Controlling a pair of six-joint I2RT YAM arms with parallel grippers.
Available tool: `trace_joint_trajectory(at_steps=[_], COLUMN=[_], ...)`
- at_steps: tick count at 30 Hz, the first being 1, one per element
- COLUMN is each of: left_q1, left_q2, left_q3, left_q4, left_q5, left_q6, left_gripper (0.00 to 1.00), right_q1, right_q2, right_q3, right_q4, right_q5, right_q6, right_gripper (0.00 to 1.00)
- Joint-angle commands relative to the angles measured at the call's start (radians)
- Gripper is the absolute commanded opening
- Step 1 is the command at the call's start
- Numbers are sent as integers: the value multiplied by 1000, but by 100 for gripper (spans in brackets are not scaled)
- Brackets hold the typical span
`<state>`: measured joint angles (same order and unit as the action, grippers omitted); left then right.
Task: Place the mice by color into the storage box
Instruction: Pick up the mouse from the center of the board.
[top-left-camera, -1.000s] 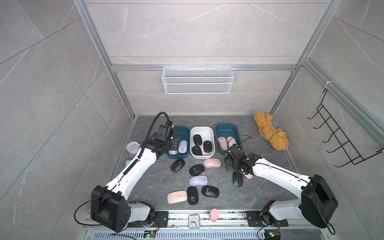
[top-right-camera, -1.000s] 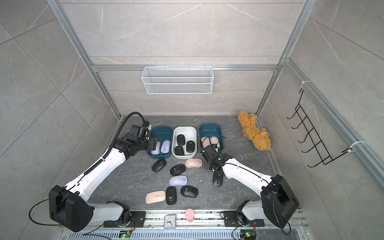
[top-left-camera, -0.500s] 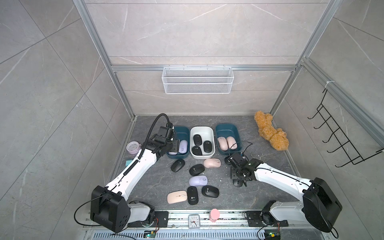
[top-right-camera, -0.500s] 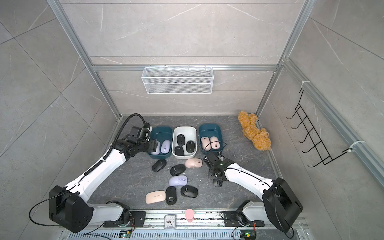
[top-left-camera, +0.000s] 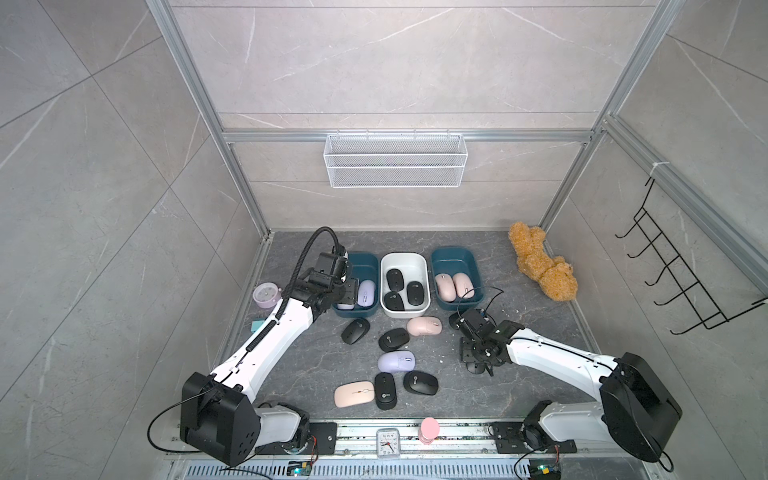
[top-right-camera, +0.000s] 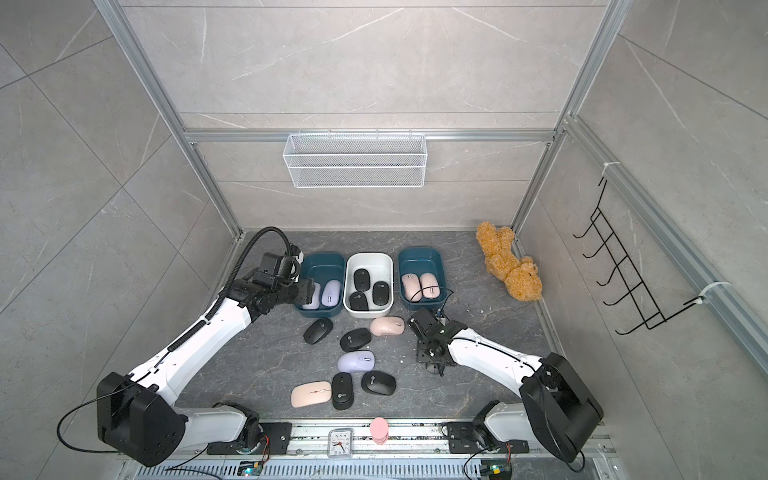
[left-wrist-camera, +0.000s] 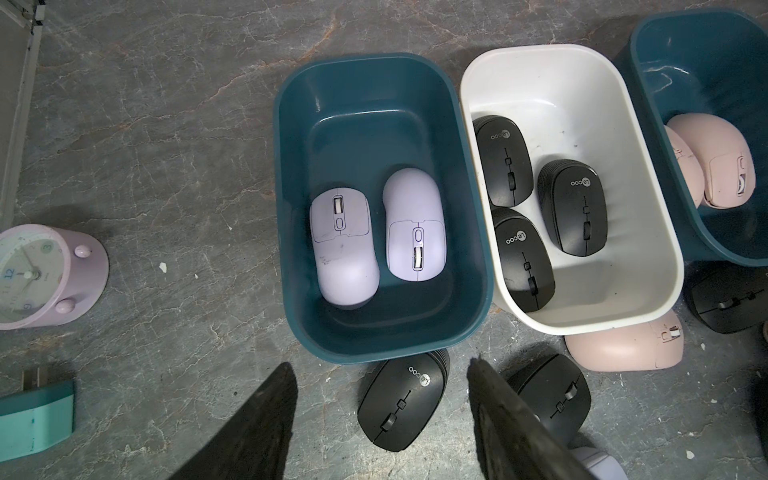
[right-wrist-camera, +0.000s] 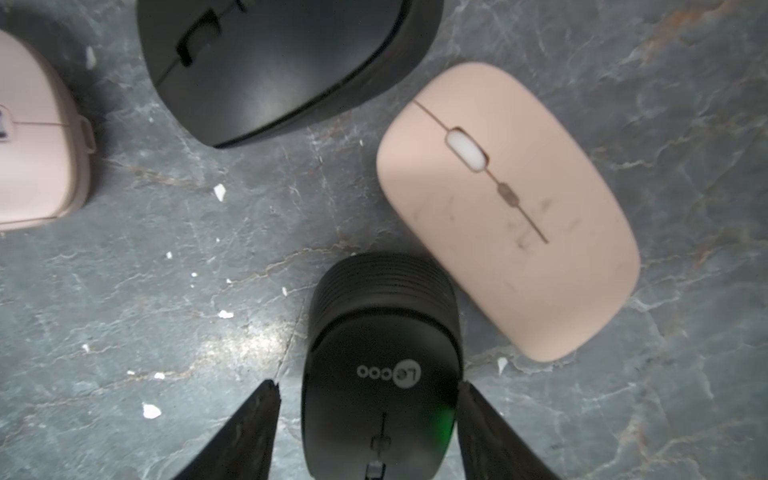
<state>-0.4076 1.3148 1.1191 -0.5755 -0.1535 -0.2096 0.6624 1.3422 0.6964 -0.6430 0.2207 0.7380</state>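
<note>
Right gripper lowered, straddling black mouse.

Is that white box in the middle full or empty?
Partly full: three black mice lie in the white box, leaving its far end bare.

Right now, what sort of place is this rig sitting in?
Probably a robot test cell, not a real room: aluminium framing holding stone-look panels, left arm and right arm mounted on a front rail, staged props like the wire basket and teddy bear.
</note>
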Motion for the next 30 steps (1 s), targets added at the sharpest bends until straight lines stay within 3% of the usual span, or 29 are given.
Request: trace_joint_trajectory(at_steps=[1,9,30], left_q1=[6,6,6], left_q2=[-14,-9,-11], left_q3=[12,13,15], left_q4=[-1,-5,-8], left_q5=[-10,-18,-14], left_q6=[-13,-10,-11], left_gripper=[68,68,68], right_q1=[2,2,2], right_q2=[22,55,11], right_q3=[-14,-14,13], right_q4=[21,48,18], right_q5=[-14,-27,-10], right_q6=[8,4,9], right_gripper=[67,65,71])
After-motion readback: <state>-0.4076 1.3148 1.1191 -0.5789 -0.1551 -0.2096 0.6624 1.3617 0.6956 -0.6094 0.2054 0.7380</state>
